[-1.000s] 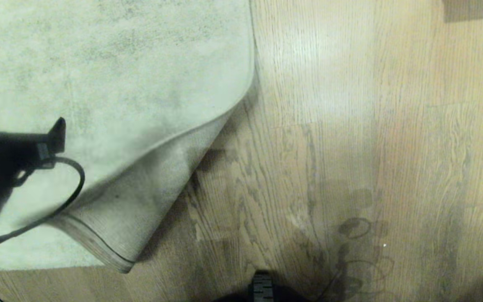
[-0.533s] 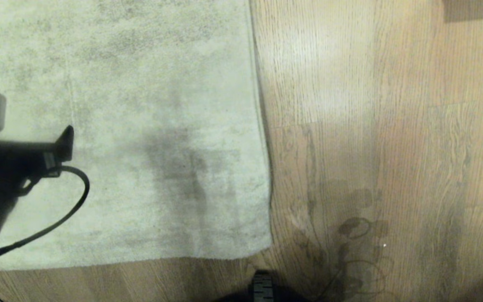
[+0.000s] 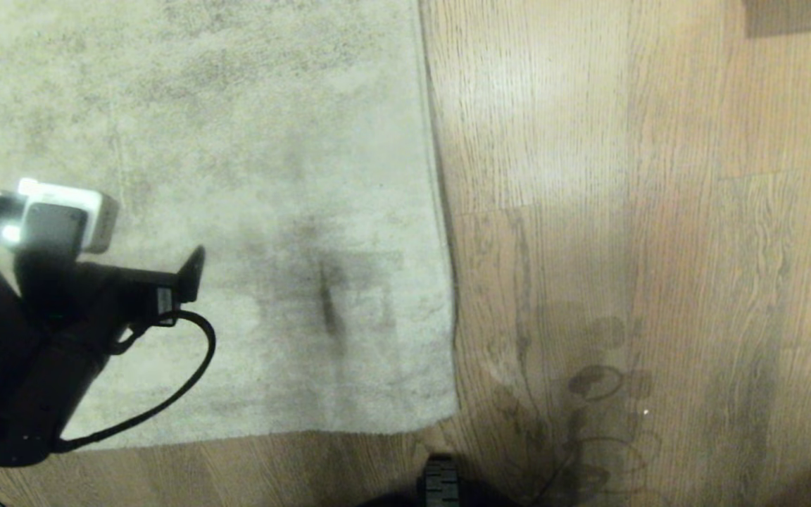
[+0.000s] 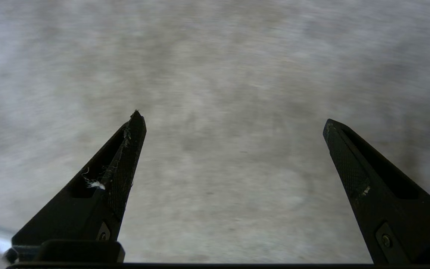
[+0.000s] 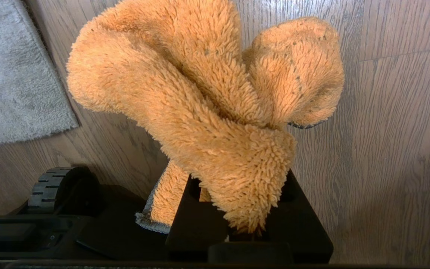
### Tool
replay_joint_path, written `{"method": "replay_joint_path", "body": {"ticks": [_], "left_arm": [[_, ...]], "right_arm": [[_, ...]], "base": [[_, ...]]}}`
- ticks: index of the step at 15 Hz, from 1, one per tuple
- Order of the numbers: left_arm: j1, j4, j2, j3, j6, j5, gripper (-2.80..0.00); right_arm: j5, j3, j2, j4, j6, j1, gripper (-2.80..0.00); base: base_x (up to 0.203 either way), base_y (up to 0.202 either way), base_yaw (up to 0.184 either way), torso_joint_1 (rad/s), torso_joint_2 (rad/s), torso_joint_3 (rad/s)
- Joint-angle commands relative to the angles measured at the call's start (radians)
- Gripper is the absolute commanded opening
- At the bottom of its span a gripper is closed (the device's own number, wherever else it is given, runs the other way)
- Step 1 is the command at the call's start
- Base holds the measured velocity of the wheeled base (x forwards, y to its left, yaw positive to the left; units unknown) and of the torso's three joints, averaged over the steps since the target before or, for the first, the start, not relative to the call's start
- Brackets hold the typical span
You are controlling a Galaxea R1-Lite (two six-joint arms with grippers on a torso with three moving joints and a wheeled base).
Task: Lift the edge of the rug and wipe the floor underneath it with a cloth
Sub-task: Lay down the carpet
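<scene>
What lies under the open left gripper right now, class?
Under the left gripper, whose jaws stand wide apart and empty, lies only the grey mottled rug, flat with its corner down. The floor beneath the rug is covered and cannot be seen.

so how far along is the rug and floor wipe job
Doesn't look near the end. The rug edge lies flat on the floor again, where a second ago its corner was folded back. The left tool hangs open and empty above the rug. The right tool is shut on the cloth, held off the floor. Whether the floor got wiped can't be seen; the rug may need lifting again.
</scene>
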Motion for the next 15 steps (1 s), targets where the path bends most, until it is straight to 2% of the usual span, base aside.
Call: {"method": "replay_joint_path", "body": {"ticks": [1, 2, 3, 6, 8, 10, 15], "left_arm": [[-0.054, -0.006, 0.058, -0.002, -0.003, 0.003, 0.0], [-0.069, -0.006, 0.064, -0.002, -0.005, 0.004, 0.0], [-0.078, -0.006, 0.066, 0.0, -0.005, 0.005, -2.8], [-0.085, -0.004, 0.072, 0.042, -0.028, -0.007, -2.8], [-0.087, -0.004, 0.09, 0.078, -0.06, -0.077, -2.8], [-0.094, -0.004, 0.134, 0.101, -0.06, -0.11, -2.8], [-0.213, 0.037, 0.255, 0.106, -0.062, -0.119, -2.8]], "right_arm": [[0.0, 0.0, 0.002, 0.0, 0.0, 0.001, -2.8], [0.0, 0.002, 0.002, 0.0, 0.0, 0.001, -2.8], [0.0, 0.0, 0.002, 0.0, 0.0, 0.001, -2.8], [0.0, 0.0, 0.002, 0.0, 0.0, 0.001, -2.8], [0.0, 0.0, 0.002, 0.0, 0.0, 0.001, -2.8], [0.0, 0.0, 0.002, 0.0, 0.0, 0.001, -2.8], [0.0, 0.0, 0.002, 0.0, 0.0, 0.001, -2.8]], "base": [[0.0, 0.0, 0.0, 0.0, 0.0, 0.0], [0.0, 0.0, 0.0, 0.0, 0.0, 0.0], [0.0, 0.0, 0.0, 0.0, 0.0, 0.0], [0.0, 0.0, 0.0, 0.0, 0.0, 0.0], [0.0, 0.0, 0.0, 0.0, 0.0, 0.0], [0.0, 0.0, 0.0, 0.0, 0.0, 0.0], [0.0, 0.0, 0.0, 0.0, 0.0, 0.0]]}}
